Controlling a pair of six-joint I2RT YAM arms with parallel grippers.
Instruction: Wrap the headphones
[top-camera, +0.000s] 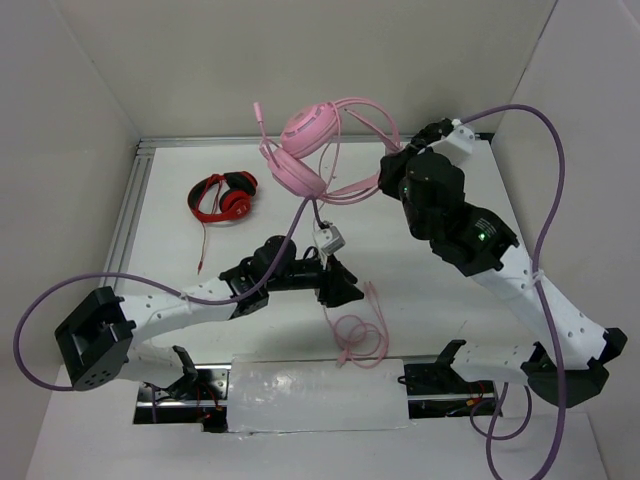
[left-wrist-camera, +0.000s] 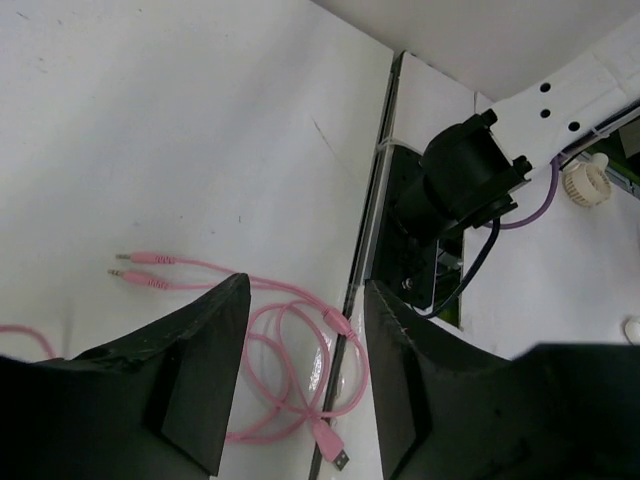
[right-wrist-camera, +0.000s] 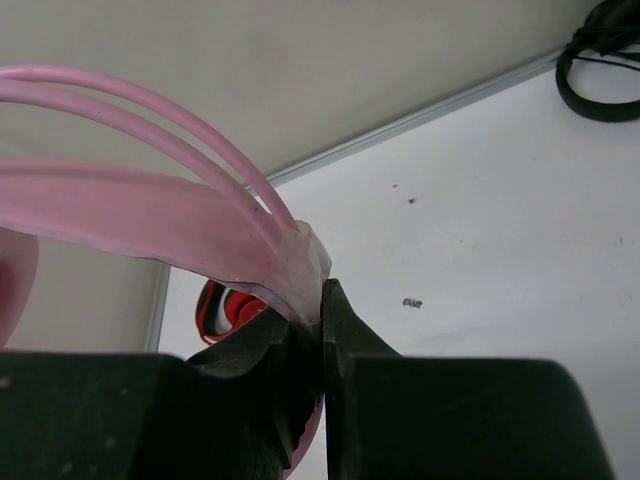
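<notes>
Pinching the pale-pink padded headphones (top-camera: 305, 140) high at 12 o'clock, our right gripper (right-wrist-camera: 322, 300) dangles their thin cable (top-camera: 358, 338) for our spread left gripper (left-wrist-camera: 305, 290).

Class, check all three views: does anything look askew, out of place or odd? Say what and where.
The pink headphones hang tilted in mid-air, pinched at the headband by the right gripper. Their cable trails to a loose tangle on the table, near the open left gripper.

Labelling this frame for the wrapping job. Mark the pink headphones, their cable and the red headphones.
pink headphones (top-camera: 308, 130): top external view, on the upper ear cup.
cable (left-wrist-camera: 328, 443): left wrist view, on the plug at its end.
red headphones (top-camera: 236, 206): top external view, on an ear cup.
</notes>
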